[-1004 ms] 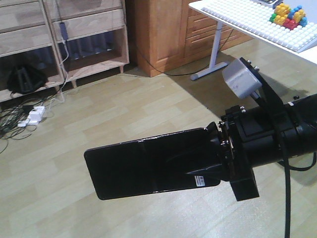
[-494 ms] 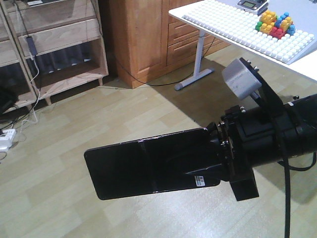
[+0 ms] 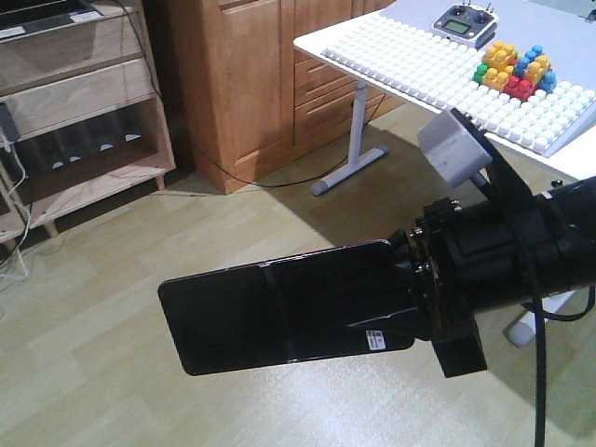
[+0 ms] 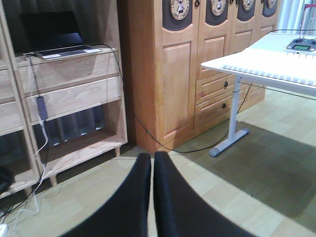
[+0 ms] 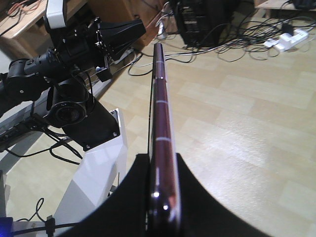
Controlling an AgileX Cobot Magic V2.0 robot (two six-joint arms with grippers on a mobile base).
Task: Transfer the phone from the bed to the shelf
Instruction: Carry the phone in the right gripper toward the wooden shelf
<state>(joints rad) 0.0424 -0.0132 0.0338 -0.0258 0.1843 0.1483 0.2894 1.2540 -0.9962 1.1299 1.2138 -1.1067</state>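
Observation:
The phone (image 3: 279,312), a glossy black slab with a small white sticker, hangs level above the wooden floor. My right gripper (image 3: 391,303) is shut on its right end. In the right wrist view the phone (image 5: 160,113) shows edge-on with a pinkish rim, clamped between the right gripper (image 5: 160,170) fingers. The light wooden shelf (image 3: 88,93) stands at the far left; in the left wrist view the shelf (image 4: 74,91) is ahead and to the left. My left gripper (image 4: 152,163) is shut and holds nothing. The bed is out of view.
A laptop (image 4: 59,42) sits on top of the shelf, with a cable hanging down. A tall wooden cabinet (image 3: 270,84) stands right of the shelf. A white table (image 3: 419,70) carries coloured bricks (image 3: 512,70) and a remote controller (image 3: 461,20). Cables (image 5: 237,29) lie on the floor.
The whole scene has slid left in the front view: the shelf moved toward the left edge and more of the white table appeared. The phone stays fixed in the right gripper.

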